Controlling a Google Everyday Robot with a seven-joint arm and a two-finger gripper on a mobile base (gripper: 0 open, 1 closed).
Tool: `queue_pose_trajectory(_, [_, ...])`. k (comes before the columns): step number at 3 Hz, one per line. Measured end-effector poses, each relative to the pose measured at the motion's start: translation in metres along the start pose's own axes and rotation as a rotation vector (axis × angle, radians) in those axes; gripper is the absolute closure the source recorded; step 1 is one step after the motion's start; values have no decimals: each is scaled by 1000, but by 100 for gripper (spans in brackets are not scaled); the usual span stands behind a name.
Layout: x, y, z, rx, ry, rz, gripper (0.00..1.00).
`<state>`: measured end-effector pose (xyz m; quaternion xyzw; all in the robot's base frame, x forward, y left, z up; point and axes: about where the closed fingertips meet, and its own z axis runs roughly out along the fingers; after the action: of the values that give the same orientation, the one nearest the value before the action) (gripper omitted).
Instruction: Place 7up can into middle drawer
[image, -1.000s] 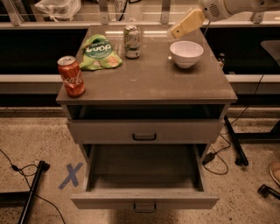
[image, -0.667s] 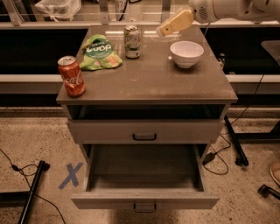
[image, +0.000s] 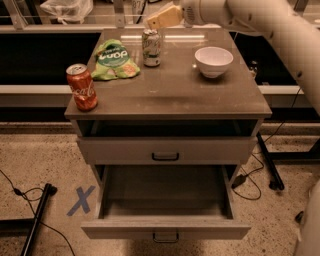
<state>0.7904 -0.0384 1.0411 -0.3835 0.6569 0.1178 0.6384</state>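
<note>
The 7up can (image: 151, 47) stands upright at the back of the cabinet top, just right of a green chip bag. My gripper (image: 162, 17) hangs above and slightly behind the can, a short way to its right, with the white arm reaching in from the upper right. It holds nothing that I can see. The middle drawer (image: 166, 231) is pulled out wide below, and its inside shows nothing in it.
A red Coca-Cola can (image: 82, 87) stands at the front left corner of the top. A green chip bag (image: 114, 61) lies left of the 7up can, and a white bowl (image: 213, 60) sits at the right. The upper drawer front (image: 165, 150) is nearly closed. Cables lie on the floor.
My gripper has moved left across the back of the cabinet top, from above the bowl to just above the 7up can. The objects have not moved.
</note>
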Motion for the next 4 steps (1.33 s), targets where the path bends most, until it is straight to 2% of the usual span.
queue_pose_trajectory(1, [18, 0, 30, 53, 57, 61, 0])
queue_pose_trajectory(2, [48, 1, 51, 54, 113, 150, 0])
queue_pose_trajectory(3, [69, 9, 70, 9, 135, 215, 0])
queue_pose_trajectory(4, [78, 21, 90, -40, 151, 232, 0])
